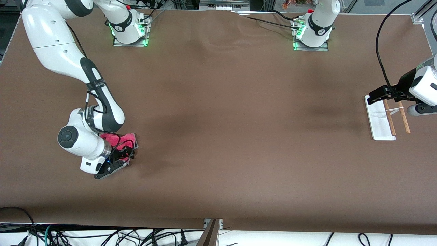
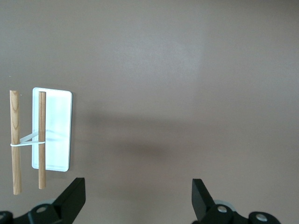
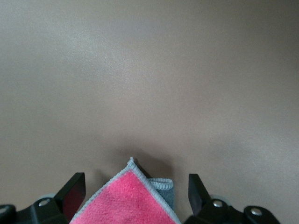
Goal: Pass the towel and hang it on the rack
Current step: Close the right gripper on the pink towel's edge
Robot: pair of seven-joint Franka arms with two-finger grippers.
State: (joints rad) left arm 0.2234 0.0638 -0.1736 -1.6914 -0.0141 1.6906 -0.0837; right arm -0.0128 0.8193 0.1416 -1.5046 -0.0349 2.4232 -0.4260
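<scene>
The towel (image 1: 120, 139) lies bunched on the tabletop (image 1: 225, 136) near the right arm's end. The right hand (image 1: 123, 154) sits low over it, fingers wide, seemingly straddling a corner. The left hand (image 1: 377, 96) hovers wide open over the rack (image 1: 379, 121), near the left arm's end.

No lettering, label, brand or number can be read anywhere; arm markings are too small to read.

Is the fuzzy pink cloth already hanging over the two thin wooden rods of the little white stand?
No, the pink towel lies on the brown table under the right gripper, while the rack holds nothing.
</scene>
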